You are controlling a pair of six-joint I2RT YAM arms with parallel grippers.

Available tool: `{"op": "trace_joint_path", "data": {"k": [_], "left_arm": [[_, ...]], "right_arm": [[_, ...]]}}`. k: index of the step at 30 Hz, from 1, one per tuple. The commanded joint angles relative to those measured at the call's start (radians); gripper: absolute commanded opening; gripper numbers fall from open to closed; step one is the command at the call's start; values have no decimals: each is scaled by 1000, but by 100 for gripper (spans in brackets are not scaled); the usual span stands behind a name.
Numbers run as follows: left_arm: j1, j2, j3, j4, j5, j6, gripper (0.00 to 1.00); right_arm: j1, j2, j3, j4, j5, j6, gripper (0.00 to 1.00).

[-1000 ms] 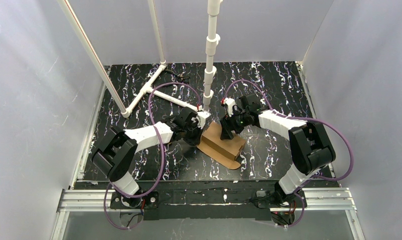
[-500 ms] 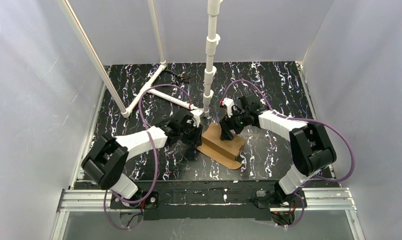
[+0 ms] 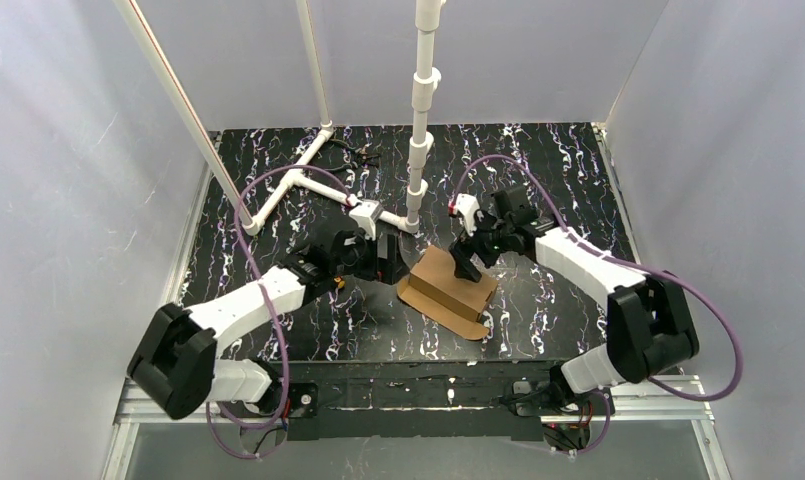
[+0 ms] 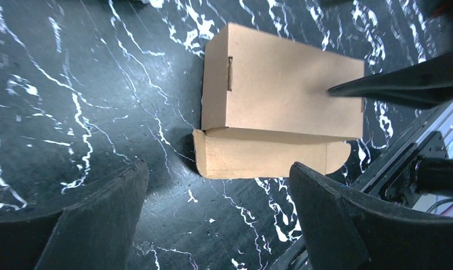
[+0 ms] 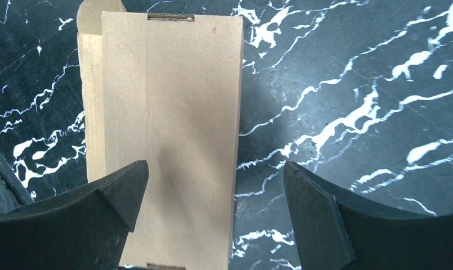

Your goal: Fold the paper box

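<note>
The left gripper (image 3: 390,258) stands wide open and empty. The paper box (image 3: 448,285) lies only partly folded on the marbled table (image 3: 538,170), just ahead of its fingertips and apart from them. The right gripper (image 3: 468,265) is also spread wide and holds nothing, with the box directly beneath its left finger (image 5: 100,202).

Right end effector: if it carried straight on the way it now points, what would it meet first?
The plain brown cardboard box: its flat top panel lies directly ahead of the open right end effector. How near it is, I cannot tell.
</note>
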Motion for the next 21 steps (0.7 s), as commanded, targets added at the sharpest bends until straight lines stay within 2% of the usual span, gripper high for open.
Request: {"op": "trace_joint_path", "data": {"k": [1, 6, 14, 21], "left_arm": [[5, 105, 61, 52, 115, -17, 92], [4, 235, 140, 86, 159, -3, 85], [3, 363, 181, 85, 123, -24, 72], [1, 390, 148, 86, 72, -85, 64]], "right_arm": [[-59, -97, -16, -60, -51, -88, 98], [-145, -165, -34, -186, -171, -249, 98], [-170, -155, -54, -363, -130, -420, 97], [-170, -60, -40, -326, -124, -359, 74]]}}
